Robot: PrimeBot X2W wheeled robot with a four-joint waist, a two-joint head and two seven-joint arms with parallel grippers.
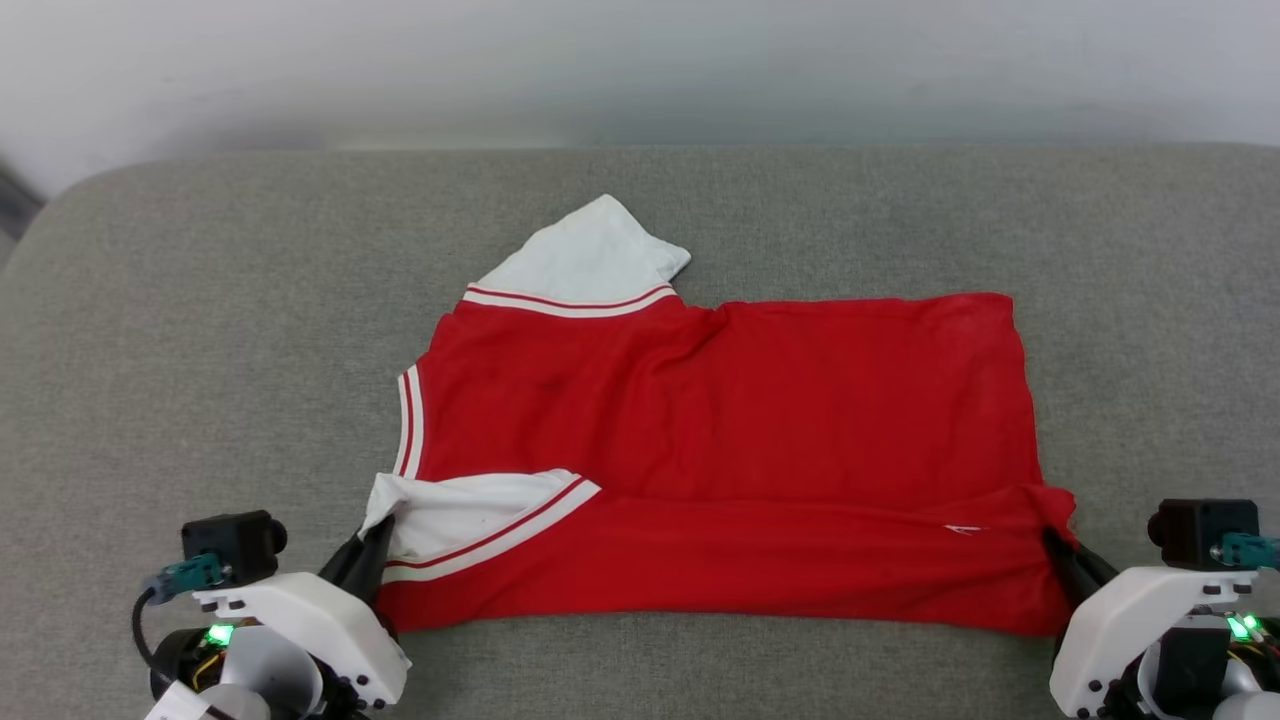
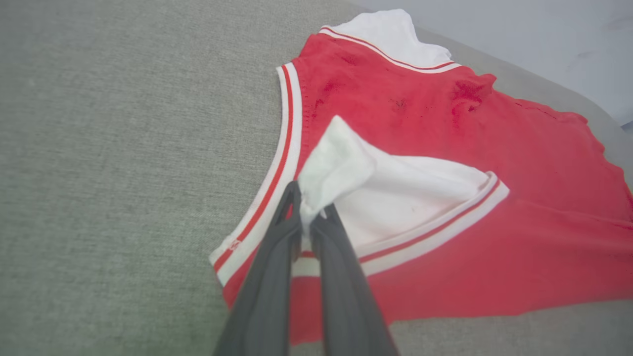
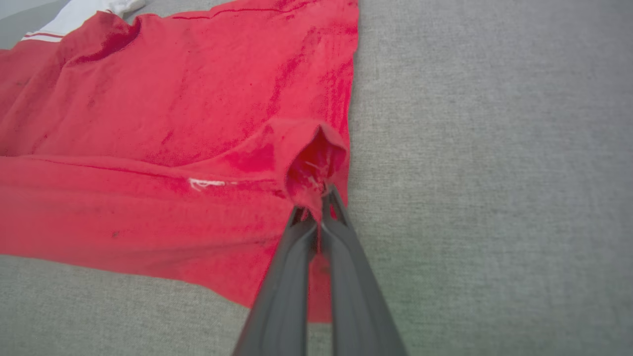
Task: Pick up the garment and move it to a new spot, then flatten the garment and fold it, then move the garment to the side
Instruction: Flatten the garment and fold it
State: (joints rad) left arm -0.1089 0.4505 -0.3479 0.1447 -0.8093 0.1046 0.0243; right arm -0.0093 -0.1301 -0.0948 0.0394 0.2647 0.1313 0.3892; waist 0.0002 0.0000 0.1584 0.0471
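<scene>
left end effector (image 1: 383,528): low left, pinching garment (image 1: 760,400) | right end effector (image 1: 1052,542): low right, pinching garment

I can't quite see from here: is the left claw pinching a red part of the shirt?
No, the left gripper is shut on a white sleeve of the garment.

each wrist wears a white moulded shell (image 1: 300,612) dotted with dark screws, with a green light (image 1: 220,634), a black boxy camera (image 1: 232,540) and a teal plug (image 1: 185,577). a thin black cable (image 1: 140,625) loops off the left one. the jaws are long, tapering dark grey fingers (image 2: 267,296).
</scene>
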